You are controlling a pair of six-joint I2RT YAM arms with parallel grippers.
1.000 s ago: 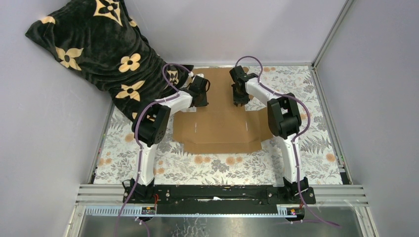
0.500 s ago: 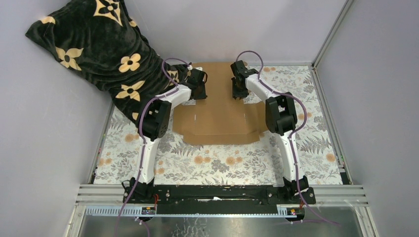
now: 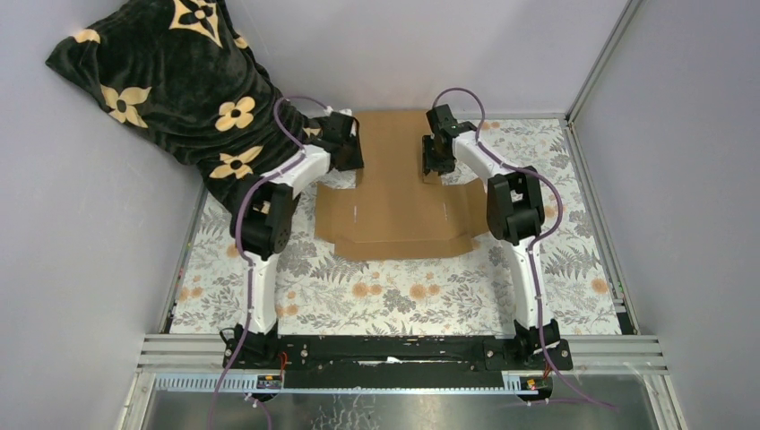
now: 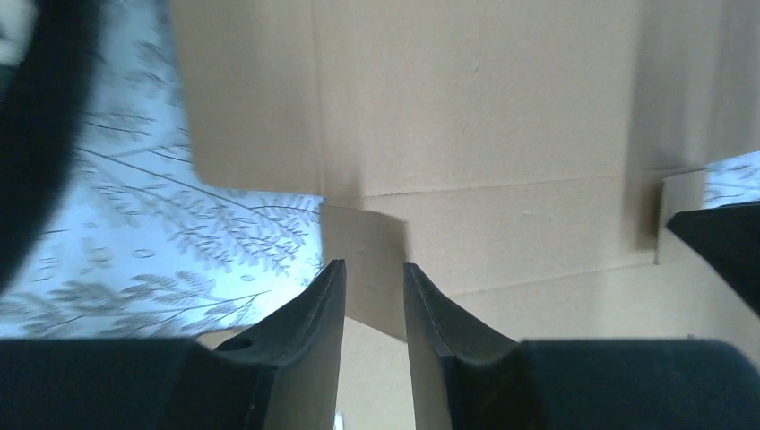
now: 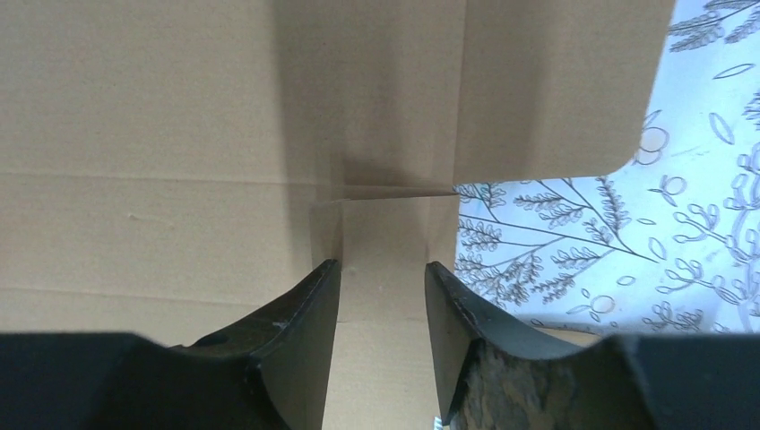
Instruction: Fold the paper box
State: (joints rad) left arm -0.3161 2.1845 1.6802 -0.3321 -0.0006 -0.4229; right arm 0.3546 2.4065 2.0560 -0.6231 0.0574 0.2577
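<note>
**A:** Where is the paper box (image 3: pixel 394 210)?

**B:** It's a brown die-cut corrugated cardboard sheet, lying flat toward the far middle of the floral-printed tablecloth (image 3: pixel 403 300). I'd judge it light and stiff, bending only at its creases. Take it by the small side tabs (image 4: pixel 363 237).

**A:** And the tools?

**B:** The left gripper (image 4: pixel 369 266) and right gripper (image 5: pixel 381 264) each stand narrowly parted at a tab, clamping nothing.

**A:** Obstacles?

**B:** A black plush blanket with gold flowers (image 3: pixel 179 81) crowds the left arm.

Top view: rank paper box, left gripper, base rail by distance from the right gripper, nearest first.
1. paper box, right under the right gripper.
2. left gripper, across the box, on the left.
3. base rail, at the near edge.
</note>
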